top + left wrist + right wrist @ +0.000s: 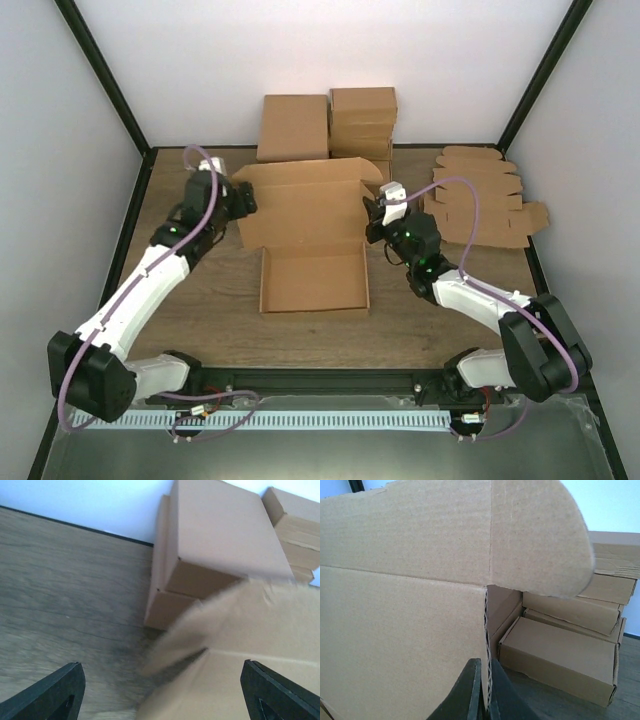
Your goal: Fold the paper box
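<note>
A brown cardboard box (313, 278) lies open in the table's middle, its tray formed and its lid (300, 210) standing up behind it. My right gripper (374, 222) is shut on the lid's right edge; in the right wrist view the corrugated edge (487, 645) sits pinched between my fingers (465, 695), with a rounded lid flap (540, 535) above. My left gripper (243, 198) is open at the lid's left end; in the left wrist view its fingertips (55, 690) stand wide apart around a blurred lid flap (235, 630).
Several folded boxes (363, 122) are stacked at the back wall, also in the left wrist view (215, 535) and the right wrist view (560, 660). A pile of flat box blanks (485, 195) lies at the back right. Black frame posts rise at the table's back corners.
</note>
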`<state>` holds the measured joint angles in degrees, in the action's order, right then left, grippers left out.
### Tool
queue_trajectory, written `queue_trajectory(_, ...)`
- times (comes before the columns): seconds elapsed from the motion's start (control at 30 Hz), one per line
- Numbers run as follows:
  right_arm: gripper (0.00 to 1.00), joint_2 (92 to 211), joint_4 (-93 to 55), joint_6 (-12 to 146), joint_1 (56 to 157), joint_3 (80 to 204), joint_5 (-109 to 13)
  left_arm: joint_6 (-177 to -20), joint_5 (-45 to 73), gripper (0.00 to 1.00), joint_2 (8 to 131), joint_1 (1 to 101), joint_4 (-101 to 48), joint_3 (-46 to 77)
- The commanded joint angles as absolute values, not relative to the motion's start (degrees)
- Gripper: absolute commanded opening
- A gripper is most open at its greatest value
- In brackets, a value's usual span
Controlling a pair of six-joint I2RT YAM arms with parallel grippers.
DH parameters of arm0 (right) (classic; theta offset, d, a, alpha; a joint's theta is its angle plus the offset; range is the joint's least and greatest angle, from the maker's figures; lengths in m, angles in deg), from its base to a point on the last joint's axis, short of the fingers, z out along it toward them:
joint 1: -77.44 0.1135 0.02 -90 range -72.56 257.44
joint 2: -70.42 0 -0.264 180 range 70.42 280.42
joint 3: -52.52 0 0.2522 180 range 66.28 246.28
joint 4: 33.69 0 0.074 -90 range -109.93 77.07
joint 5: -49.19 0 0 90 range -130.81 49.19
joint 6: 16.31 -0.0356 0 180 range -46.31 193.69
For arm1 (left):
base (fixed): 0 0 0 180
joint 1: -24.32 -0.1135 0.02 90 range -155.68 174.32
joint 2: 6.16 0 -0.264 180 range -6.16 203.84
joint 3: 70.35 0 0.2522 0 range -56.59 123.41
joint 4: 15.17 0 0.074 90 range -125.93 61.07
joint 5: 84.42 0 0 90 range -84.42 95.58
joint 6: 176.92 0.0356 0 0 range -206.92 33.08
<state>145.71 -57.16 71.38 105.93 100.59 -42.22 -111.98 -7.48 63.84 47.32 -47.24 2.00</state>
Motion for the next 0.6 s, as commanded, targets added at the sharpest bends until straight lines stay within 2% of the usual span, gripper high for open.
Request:
queue_trajectory(0.0, 0.01, 144.53, -62.42, 75.25, 106.44, 99.65, -43.54, -107.36, -0.75, 0.88, 63.96, 43.08, -58.09, 9.08)
queue_trajectory(0.13, 0.01, 144.92, -62.91, 75.88, 106.44, 99.4, -43.67, -102.68, 2.0, 0.88, 65.74, 41.14, -61.84, 14.61)
queue_trajectory(0.3, 0.01, 145.42, -61.78, 75.72, 106.44, 100.02, -43.55, -91.96, 20.43, 0.82, 67.28, 37.56, -59.55, 13.21)
queue_trajectory(0.57, 0.01, 145.35, -59.91, 75.47, 106.45, 101.07, -44.0, -90.28, 14.41, 0.7, 71.27, 37.32, -63.93, 14.25)
